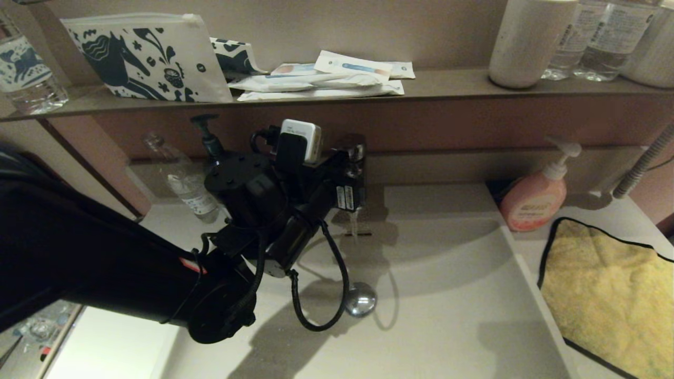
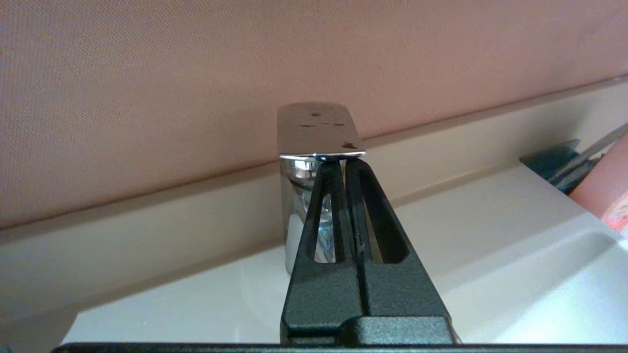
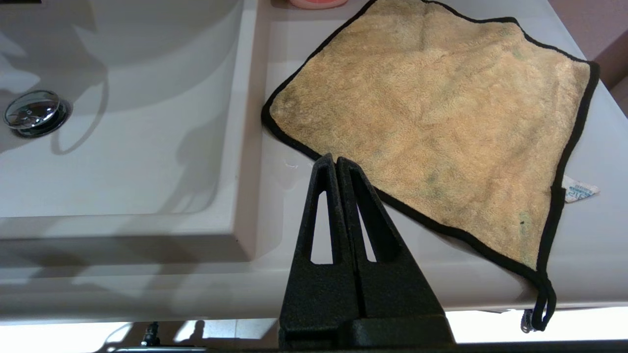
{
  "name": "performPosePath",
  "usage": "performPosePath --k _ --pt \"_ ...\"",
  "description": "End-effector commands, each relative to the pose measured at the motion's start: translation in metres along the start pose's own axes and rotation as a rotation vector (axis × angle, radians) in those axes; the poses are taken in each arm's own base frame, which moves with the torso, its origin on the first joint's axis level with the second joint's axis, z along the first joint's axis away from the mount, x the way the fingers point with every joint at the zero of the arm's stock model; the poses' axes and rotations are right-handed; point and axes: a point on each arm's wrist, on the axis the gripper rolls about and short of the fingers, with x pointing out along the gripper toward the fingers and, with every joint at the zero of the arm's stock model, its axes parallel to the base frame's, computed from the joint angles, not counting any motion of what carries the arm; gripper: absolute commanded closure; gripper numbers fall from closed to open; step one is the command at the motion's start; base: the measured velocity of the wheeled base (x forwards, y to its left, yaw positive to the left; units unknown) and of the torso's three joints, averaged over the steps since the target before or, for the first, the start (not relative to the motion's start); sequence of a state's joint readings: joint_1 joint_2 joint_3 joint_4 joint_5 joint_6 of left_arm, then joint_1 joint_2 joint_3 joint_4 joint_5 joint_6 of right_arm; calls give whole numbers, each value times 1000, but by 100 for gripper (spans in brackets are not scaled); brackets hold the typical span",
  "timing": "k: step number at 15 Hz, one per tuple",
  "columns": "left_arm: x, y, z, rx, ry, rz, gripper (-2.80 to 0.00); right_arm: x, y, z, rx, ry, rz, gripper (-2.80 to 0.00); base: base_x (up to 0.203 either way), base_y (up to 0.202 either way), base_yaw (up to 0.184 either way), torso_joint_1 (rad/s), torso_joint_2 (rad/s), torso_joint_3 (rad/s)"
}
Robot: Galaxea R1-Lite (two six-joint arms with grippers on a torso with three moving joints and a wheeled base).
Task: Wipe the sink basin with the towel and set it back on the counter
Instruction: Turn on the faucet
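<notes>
on the counter [image 3: 274, 73] lies the towel [image 3: 431, 113]; both claws clenched, empty.

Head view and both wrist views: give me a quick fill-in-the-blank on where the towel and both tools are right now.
1. The towel lies spread flat on the ____.
2. The left tool, fingers together, has its tips under the chrome ____ lever.
3. The right tool holds ____.
4. The pink soap bottle stands between the sink basin and the ____.

Missing: counter; faucet; nothing; towel

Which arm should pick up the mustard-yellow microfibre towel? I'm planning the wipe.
Right. The right gripper, shut, hangs beside the mustard-yellow microfibre towel lying on the off-white counter. The left gripper, shut, is under the chrome tap lever.
</notes>
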State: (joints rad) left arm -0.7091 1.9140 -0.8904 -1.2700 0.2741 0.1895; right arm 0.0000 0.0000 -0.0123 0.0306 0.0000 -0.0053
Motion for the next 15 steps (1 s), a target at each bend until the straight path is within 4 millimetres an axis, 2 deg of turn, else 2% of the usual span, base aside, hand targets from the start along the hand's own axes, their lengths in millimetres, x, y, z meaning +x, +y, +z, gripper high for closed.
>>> performPosePath --k 1,15 --pt "0 1 3 -3 -13 5 0 0 0 0 -1 0 0 0 0 0 0 0 0 0" --pt "0 1 6 28 -22 7 0 0 0 0 -1 0 0 0 0 0 0 0 0 0"
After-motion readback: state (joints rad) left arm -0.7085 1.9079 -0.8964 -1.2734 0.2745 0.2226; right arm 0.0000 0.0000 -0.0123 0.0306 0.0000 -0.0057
